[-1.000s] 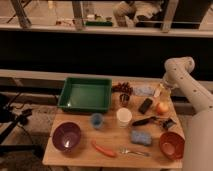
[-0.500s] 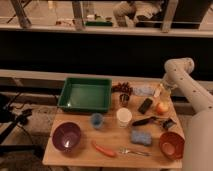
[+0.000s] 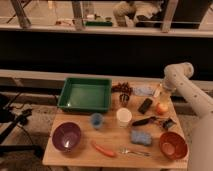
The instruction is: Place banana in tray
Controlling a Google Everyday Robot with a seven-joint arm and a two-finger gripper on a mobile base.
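The gripper (image 3: 161,89) is hanging over the table's (image 3: 80,120) far right corner, right by the banana (image 3: 158,93). Honestly can't tell if it's clamping or loose. The tray (image 3: 85,96) is sitting well apart at the far left, showing just bare green floor, while the purple bowl (image 3: 66,136) and the red-brown bowl (image 3: 173,145) are sitting up front.

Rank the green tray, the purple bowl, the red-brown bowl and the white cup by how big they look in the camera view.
1. green tray
2. purple bowl and red-brown bowl: alike, unranked
3. white cup
The gripper is above the table's far right corner.
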